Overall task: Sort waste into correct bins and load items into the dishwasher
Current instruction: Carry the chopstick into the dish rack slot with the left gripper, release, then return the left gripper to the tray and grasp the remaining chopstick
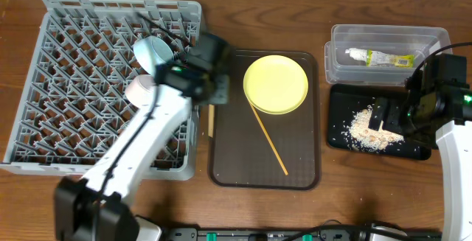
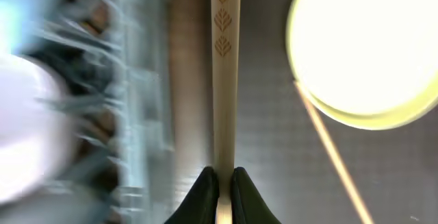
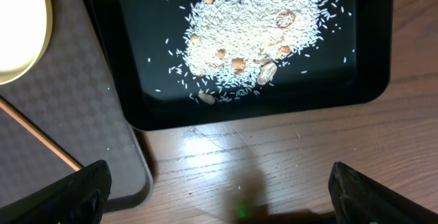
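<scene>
Left wrist: L gripper (image 2: 220, 186) pinches chopstick (image 2: 223, 80), plate (image 2: 363, 46) at 2 o'clock; R gripper (image 3: 219, 195) wide, rice tray (image 3: 140, 87) at 12.

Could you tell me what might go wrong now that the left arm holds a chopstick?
The left gripper pinches the chopstick only at one end, so it may pivot or slip. The dish rack has an open grid, so the thin stick could fall through. Its arm might knock the nearby blue cup.

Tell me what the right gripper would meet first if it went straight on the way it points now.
Most likely the wooden table, just beside the black tray of rice. The right gripper is open and holds nothing; depth is unclear.
</scene>
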Robot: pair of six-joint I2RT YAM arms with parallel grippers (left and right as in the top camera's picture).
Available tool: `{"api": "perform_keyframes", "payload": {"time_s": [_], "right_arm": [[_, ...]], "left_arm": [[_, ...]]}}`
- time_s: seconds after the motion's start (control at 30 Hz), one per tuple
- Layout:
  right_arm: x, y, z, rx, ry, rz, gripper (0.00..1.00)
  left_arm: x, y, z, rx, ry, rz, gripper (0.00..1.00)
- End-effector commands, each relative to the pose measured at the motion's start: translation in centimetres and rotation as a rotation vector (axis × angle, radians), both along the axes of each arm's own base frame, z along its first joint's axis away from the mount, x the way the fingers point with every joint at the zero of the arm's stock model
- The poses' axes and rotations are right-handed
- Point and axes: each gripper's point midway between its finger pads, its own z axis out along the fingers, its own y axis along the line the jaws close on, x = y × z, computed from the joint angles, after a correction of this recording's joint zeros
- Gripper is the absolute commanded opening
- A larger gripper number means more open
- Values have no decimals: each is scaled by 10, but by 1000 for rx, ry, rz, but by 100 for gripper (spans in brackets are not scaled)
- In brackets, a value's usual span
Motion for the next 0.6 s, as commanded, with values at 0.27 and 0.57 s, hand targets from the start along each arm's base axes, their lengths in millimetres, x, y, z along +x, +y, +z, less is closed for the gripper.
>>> {"api": "perform_keyframes", "payload": {"time_s": [0.27,0.57], "right_arm": [[1,-6,7,-17,-21,-20,99],[1,-6,7,-16,-21,-20,99]], "left_arm": [[37,67,-5,105,-47,-25,7],[47,71,-29,108,-4,-10,17]]}}
